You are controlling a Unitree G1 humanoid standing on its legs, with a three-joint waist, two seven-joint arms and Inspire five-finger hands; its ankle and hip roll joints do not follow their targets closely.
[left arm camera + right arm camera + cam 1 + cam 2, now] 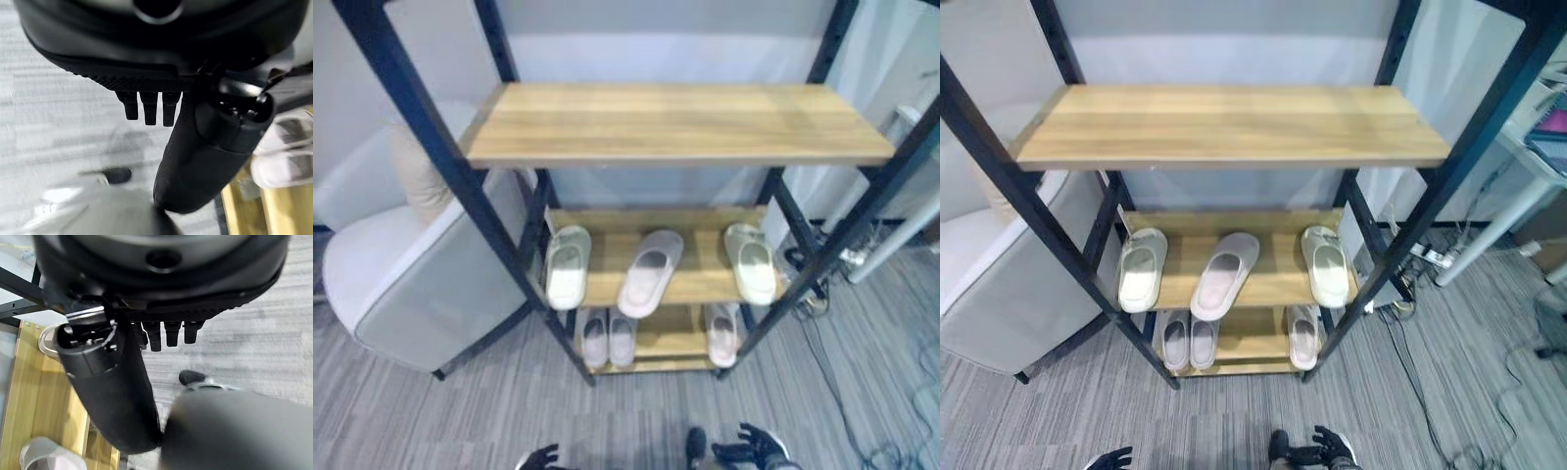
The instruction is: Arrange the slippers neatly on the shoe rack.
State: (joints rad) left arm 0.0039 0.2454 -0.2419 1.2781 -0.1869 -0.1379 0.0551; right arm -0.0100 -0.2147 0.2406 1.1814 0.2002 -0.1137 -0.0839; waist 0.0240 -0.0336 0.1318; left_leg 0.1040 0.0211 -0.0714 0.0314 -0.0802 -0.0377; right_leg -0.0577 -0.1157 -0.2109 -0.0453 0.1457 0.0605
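- Left eye view: the shoe rack (450,162) has a bare wooden top shelf (675,122). On the middle shelf (695,279) lie three pale slippers — a left slipper (568,266) and a right slipper (752,261) roughly straight, and a centre slipper (650,272) slanted, its heel poking over the front edge. That crooked one is likely what the tidying has to fix. The bottom shelf (671,343) carries a neat pair (608,338) side by side and a single slipper (722,333) apart on the right. A white armchair (401,264) stands just beside the rack.
- Right eye view: the left hand (1111,457) and the right hand (1327,448) hang low at the near edge, over grey carpet (1430,392), well apart from every slipper.
- Left wrist view: the left hand's fingers (149,107) hang straight, slightly apart, clamped on nothing; a slipper shows blurred past the thumb.
- Right wrist view: the right hand's fingers (171,333) hang straight, slightly apart and empty — the thumb points alongside the wooden shelving.
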